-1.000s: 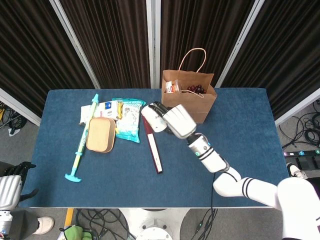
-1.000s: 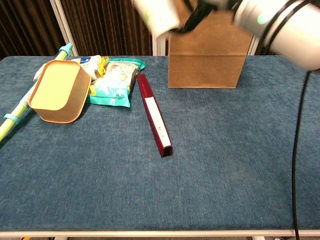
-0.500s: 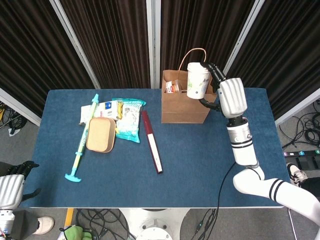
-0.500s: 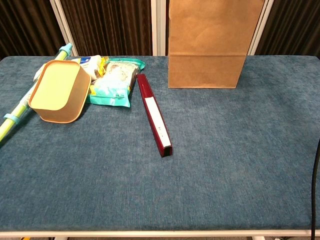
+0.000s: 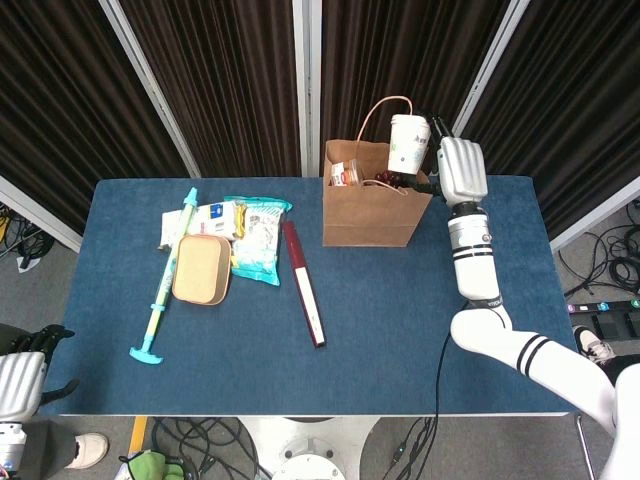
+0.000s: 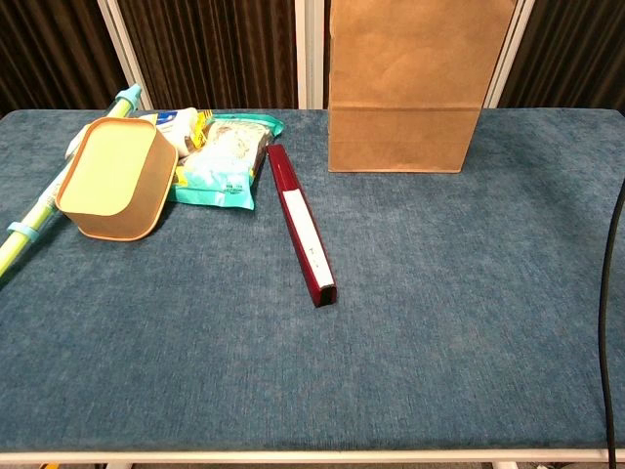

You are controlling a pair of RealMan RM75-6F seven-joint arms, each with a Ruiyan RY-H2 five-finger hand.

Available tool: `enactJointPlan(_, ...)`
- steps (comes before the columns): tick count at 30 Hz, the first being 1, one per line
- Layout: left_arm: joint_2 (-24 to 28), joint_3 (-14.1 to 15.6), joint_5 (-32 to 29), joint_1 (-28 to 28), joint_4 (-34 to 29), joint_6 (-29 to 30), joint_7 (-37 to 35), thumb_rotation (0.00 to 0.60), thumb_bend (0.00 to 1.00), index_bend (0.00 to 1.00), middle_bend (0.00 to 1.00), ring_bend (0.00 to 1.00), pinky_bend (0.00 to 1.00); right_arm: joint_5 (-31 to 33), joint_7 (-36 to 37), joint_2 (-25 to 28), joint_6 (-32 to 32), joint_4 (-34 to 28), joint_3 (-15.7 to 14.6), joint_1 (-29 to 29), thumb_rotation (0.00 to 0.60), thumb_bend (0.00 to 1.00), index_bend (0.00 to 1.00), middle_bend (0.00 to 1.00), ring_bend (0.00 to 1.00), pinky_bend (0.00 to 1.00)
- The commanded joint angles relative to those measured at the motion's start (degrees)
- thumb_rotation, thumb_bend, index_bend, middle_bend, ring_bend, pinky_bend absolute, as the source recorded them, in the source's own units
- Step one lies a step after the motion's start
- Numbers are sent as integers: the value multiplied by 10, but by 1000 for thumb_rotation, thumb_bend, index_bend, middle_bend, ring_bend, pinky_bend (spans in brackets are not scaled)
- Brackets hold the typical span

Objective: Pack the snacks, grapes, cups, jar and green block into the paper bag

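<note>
At upper right of the head view, the right hand [image 5: 458,168] clamps the white cup [image 5: 408,143] above the paper bag [image 5: 372,208]; released off-centre, it could catch the rim; the left hand [image 5: 20,375], lower left, looks loosely curled, empty.

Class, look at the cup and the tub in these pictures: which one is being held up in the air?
The white paper cup, gripped by the right hand above the paper bag. The tan tub lies on the table beside the snacks.

right robot hand [image 5: 455,168] raised high on an upright forearm, fingers wrapped round a white cup [image 5: 408,144]. left robot hand [image 5: 22,372] low at the frame corner, fingers apart, holding nothing.
</note>
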Motion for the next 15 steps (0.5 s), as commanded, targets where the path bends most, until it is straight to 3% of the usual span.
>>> enactJointPlan(1,0,0,0,0,1,0,-1,600,41,357,347,311,264,26,-23,-6,-34,7,-8,12,600,192,74,132,654,887)
enactJointPlan(4,0,0,-1,2,2,2,-2,600,40,357,347,311,264,39,-40,3,-58,-2,-17,15,600,192,6,54,643,884)
enactJointPlan(7,0,0,-1,3,3,3,-3,600,40,357,347,311,264,36,-35,15,-64,-18,-20,10,600,192,0,0,629,881)
enactJointPlan(15,-2,0,4,1,4,3,-3,600,40,357,347,311,264,-35,43,61,-16,-93,-17,-38,600,195,0,9,627,881)
